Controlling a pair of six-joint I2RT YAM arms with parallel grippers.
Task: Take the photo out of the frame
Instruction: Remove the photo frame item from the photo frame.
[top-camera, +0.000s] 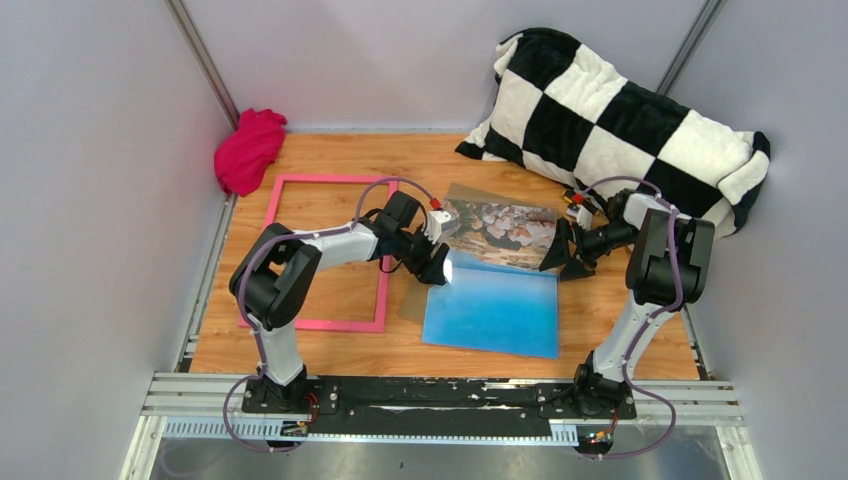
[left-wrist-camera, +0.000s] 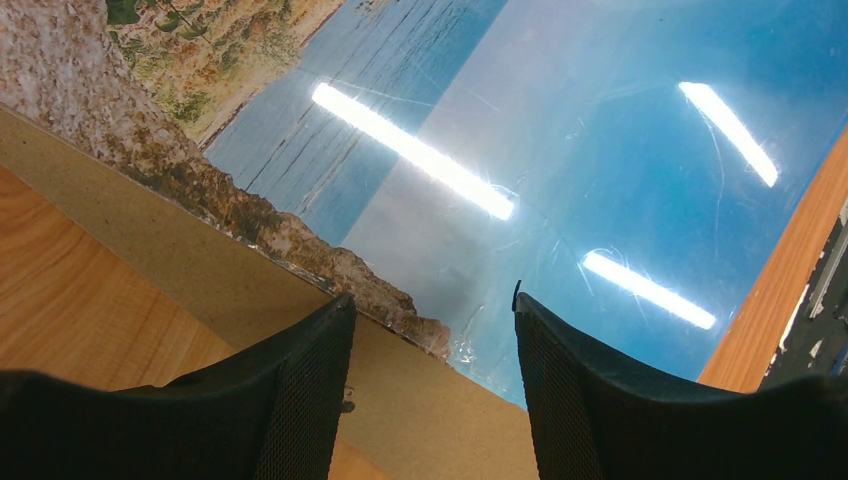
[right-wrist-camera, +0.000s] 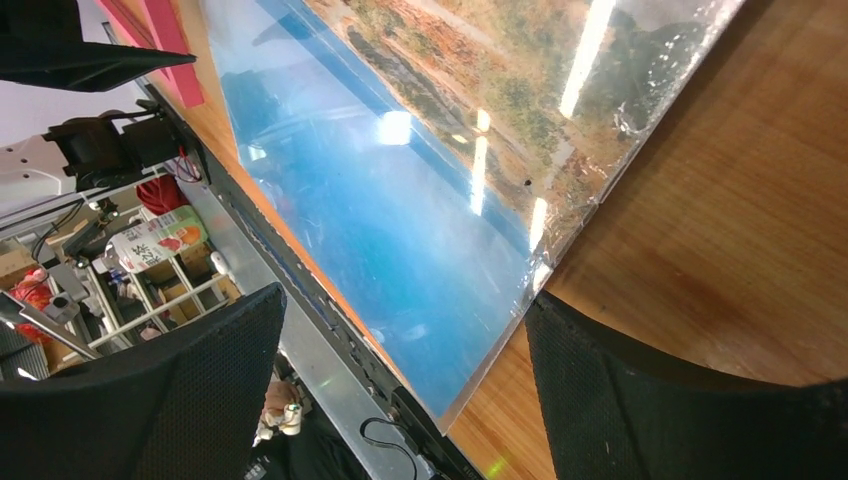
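Photo (top-camera: 495, 275): lies flat between both grippers, on brown board (left-wrist-camera: 200, 270); frame (top-camera: 330, 179) sits left of left gripper (left-wrist-camera: 430, 385). That gripper is spread, empty; right gripper (right-wrist-camera: 400, 390) likewise. Hazard: closing may pinch board with print.

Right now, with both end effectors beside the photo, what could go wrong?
The open left end effector straddles the edge of the photo and the brown board under it; closing might pinch both together. The open right end effector is at the opposite edge; uneven pulling could crease the glossy photo.
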